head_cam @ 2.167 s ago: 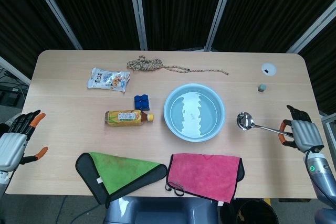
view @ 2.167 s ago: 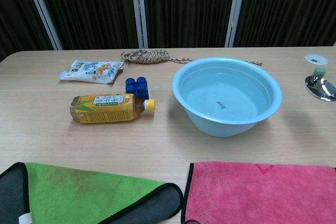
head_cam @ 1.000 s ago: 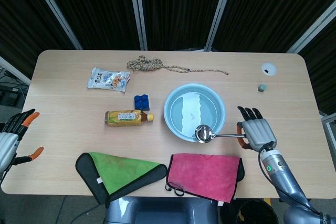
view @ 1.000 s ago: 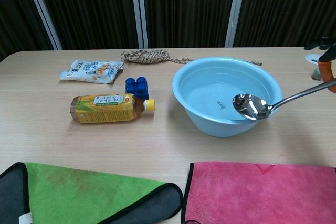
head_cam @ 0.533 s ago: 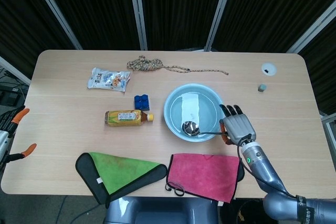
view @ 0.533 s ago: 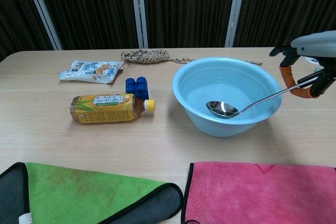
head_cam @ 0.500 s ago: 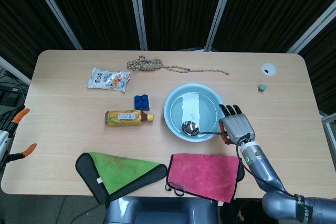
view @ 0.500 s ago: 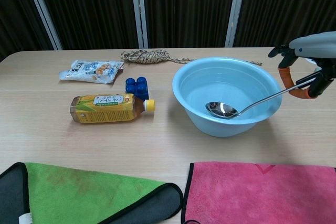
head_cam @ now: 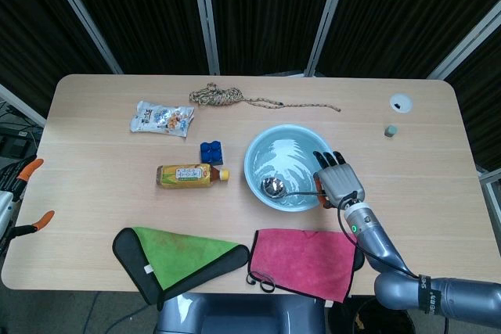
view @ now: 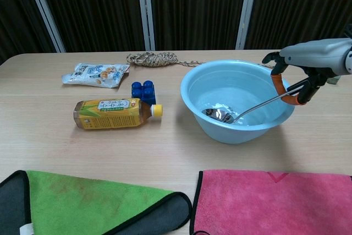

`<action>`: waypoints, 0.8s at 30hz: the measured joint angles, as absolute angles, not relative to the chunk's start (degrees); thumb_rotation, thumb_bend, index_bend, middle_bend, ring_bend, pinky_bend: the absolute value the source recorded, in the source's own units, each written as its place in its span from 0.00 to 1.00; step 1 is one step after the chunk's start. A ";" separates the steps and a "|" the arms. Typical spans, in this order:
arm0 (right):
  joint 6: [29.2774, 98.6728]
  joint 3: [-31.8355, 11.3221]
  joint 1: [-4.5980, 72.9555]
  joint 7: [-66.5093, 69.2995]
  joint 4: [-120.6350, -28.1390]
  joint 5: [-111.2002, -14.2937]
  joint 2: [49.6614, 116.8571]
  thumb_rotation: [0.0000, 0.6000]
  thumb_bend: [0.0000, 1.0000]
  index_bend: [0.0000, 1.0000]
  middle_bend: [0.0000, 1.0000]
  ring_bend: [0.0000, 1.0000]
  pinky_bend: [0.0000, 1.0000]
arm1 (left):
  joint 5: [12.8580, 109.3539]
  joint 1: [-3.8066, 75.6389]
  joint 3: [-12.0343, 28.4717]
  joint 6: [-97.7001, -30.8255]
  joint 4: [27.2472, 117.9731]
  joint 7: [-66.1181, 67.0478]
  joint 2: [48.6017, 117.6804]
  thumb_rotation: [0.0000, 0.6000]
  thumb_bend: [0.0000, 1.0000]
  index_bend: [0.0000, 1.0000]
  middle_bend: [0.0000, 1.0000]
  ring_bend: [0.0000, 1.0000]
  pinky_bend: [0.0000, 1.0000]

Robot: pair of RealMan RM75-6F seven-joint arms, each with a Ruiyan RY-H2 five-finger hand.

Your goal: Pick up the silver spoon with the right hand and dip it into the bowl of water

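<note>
Against the dark curtains, on the wooden table (head_cam: 102, 154), I am gripping the silver spoon (view: 220, 115) by its handle end in my right hand (head_cam: 338, 184). I am holding the hand over the bowl of water's (head_cam: 254, 154) rim so the handle is slanting down and the spoon's head is dipping into the water to my left.

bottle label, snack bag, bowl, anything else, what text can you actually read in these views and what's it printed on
Nothing can be quoted with confidence.
Bottle: yellow label bears print, too small and blurred to read.
Snack bag: printed graphics and characters, illegible.
Bowl: no mark readable now; rippled water around the silver spoon held by the right hand covers the bottom.
Green cloth: small white tag, nothing legible.
Blue block: no text.
</note>
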State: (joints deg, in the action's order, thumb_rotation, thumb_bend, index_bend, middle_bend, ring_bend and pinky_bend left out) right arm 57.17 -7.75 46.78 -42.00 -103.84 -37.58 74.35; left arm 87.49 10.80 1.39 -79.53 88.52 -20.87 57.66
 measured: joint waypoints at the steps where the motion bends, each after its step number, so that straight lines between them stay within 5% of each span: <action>1: 57.37 -7.64 46.77 -41.63 -103.33 -38.17 74.87 1.00 0.57 0.70 0.00 0.00 0.00 | 87.52 10.84 1.40 -79.47 88.43 -21.09 57.64 1.00 0.27 0.02 0.00 0.00 0.00; 24: 61.36 -5.53 42.28 -29.70 -94.97 -52.10 82.92 1.00 0.57 0.70 0.00 0.00 0.00 | 88.59 10.49 1.17 -80.22 87.20 -24.29 56.88 1.00 0.27 0.02 0.00 0.00 0.00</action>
State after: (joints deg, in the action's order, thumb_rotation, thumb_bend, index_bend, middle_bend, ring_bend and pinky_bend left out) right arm 61.36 -5.53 42.28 -29.70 -94.97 -52.10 82.92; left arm 88.59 10.49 1.17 -80.22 87.20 -24.29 56.88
